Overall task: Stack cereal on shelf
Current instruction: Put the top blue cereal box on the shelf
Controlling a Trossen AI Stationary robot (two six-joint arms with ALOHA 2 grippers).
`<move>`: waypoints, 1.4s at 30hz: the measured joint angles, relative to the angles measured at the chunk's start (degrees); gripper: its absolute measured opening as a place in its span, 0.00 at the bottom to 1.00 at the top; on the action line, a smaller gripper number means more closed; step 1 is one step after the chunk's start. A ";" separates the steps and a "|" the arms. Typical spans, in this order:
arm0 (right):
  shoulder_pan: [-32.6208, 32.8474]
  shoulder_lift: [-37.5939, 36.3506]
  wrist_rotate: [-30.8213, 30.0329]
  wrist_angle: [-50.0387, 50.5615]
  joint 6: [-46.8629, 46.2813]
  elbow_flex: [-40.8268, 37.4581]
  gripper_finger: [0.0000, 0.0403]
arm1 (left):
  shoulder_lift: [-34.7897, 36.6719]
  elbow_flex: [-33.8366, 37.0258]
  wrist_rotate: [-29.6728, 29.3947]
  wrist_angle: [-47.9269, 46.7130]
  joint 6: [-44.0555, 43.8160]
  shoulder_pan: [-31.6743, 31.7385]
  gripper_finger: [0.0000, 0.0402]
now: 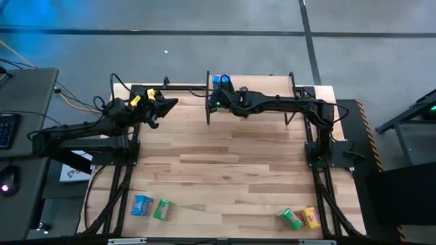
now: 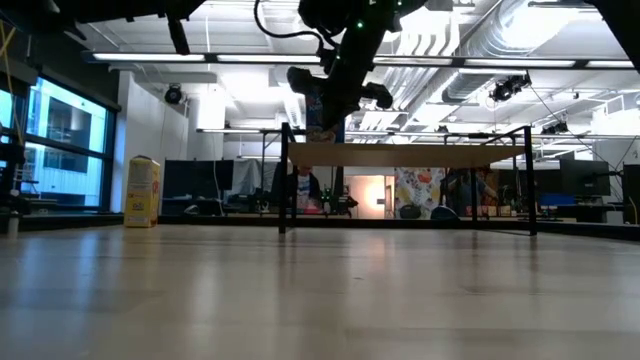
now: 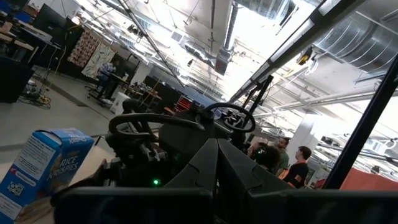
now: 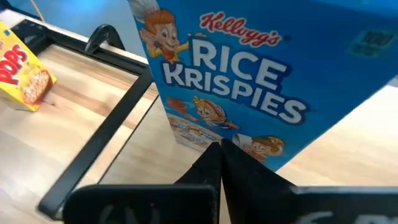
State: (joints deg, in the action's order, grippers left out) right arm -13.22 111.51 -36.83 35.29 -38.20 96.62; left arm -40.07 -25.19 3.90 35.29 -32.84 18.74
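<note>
A blue Rice Krispies box [image 4: 249,81] stands upright on the shelf [image 1: 262,85] near its left end; it also shows from above [image 1: 221,80] and from table height [image 2: 325,118]. My right gripper [image 4: 219,148] is shut, its tips right at the lower front of this box; from above it reaches in from the right [image 1: 219,90]. My left gripper [image 3: 217,144] is shut and hovers left of the shelf [image 1: 169,105], holding nothing. A yellow box [image 2: 143,190] stands on the tabletop left of the shelf [image 4: 22,74]. My right gripper's shut fingertips [image 4: 214,155] sit close against the lower front face [image 4: 205,134] of the blue box, coming at it from the near side and slanting down. Whether they touch it, I cannot tell. The box stands upright on the shelf board.
Along the near edge lie a blue box [image 1: 142,205] and a green box [image 1: 163,209] on the left, and a green box [image 1: 289,218] and a yellow box [image 1: 310,217] on the right. The shelf's black legs [image 2: 283,180] stand at the far edge. People show in the room behind.
</note>
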 joint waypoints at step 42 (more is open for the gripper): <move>-3.43 1.29 3.61 -10.02 6.02 -0.07 0.00 | -0.02 -0.02 0.00 -1.14 -1.44 0.00 0.00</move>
State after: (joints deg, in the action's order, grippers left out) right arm -16.64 112.79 -33.22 25.27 -32.18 96.55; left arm -40.10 -25.21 3.90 34.15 -34.28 18.74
